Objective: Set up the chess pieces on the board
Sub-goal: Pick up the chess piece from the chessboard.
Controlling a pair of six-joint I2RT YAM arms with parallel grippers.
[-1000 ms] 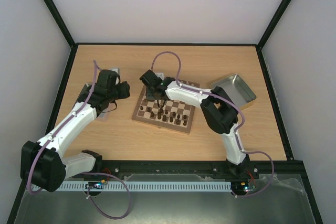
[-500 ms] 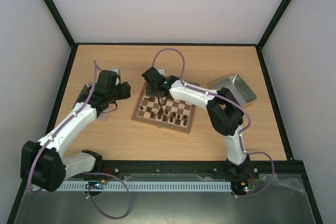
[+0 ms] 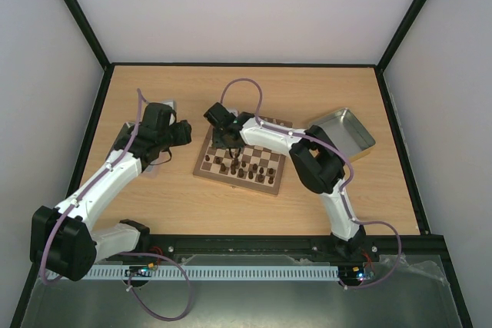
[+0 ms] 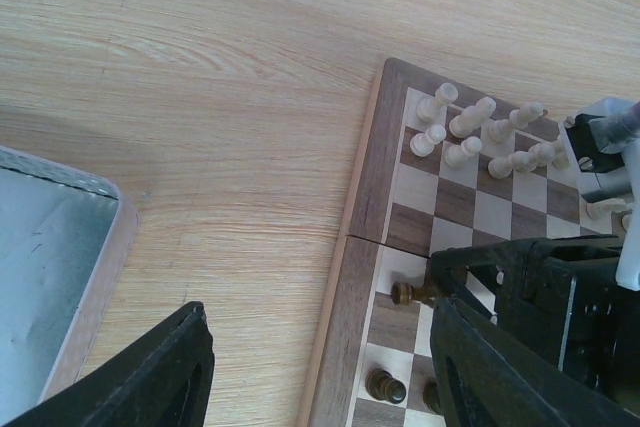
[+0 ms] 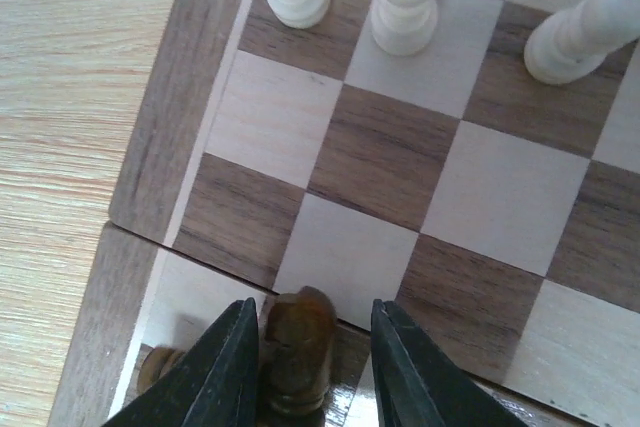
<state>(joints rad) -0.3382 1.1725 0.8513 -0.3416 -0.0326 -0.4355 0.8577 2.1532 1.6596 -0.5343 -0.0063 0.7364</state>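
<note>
The board (image 3: 199, 170) lies mid-table, with dark chess pieces (image 3: 244, 167) along its near rows. My right gripper (image 3: 229, 147) hovers over the board's left part. In the right wrist view it (image 5: 315, 315) is open, and a dark brown piece (image 5: 296, 352) stands on the board between the fingers. The piece sits close to the left finger, with a gap to the right one. Cream pieces (image 5: 403, 2) stand at the far edge. My left gripper (image 4: 320, 367) is open and empty over bare table left of the board's rim (image 4: 363, 197).
A metal tray (image 3: 347, 132) sits at the right rear of the table. Another tray (image 4: 50, 247) lies under my left arm. Cream pieces (image 4: 468, 137) crowd the board's far corner. A dark pawn (image 4: 385, 385) stands near the board's left edge.
The right gripper's jaws have parted from the dark piece, which now stands free between them. The right arm shifted slightly over the board. The left arm barely moved.
</note>
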